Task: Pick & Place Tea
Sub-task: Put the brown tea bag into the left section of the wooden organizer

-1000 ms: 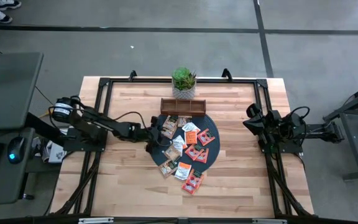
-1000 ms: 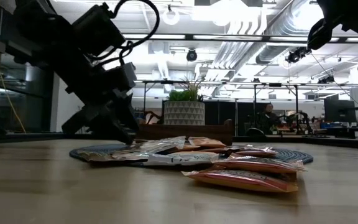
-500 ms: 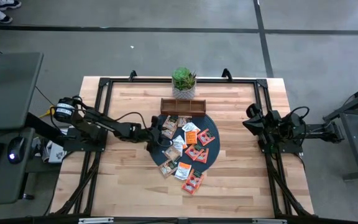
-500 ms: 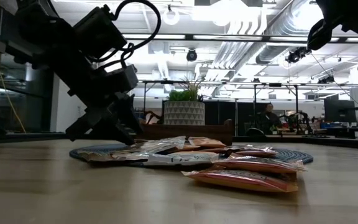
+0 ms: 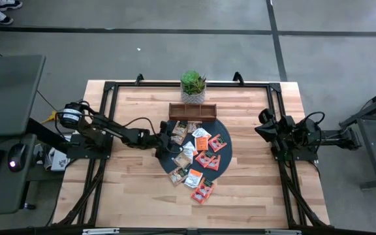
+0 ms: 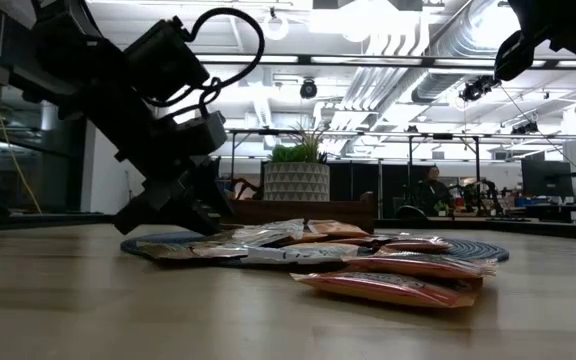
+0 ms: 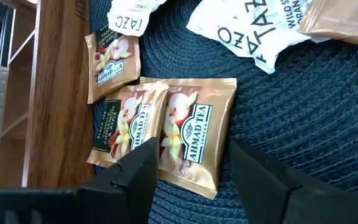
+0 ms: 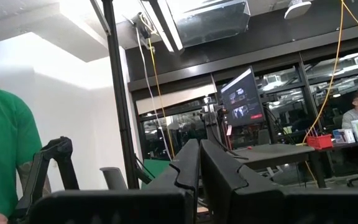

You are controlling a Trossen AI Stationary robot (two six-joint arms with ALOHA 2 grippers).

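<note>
glossy tan foil sachets [image 7: 194,134] overlap on ribbed woven mat [image 7: 328,112] between left gripper [image 7: 188,168] released jaws.

the left arm stretches low across the bench toward its middle, its left end effector [image 5: 166,139] angled downward with fingers [image 7: 135,177] spread apart, while the right arm sits folded at the bench's right edge, its right end effector [image 8: 199,163] raised with fingers pressed together.
</note>
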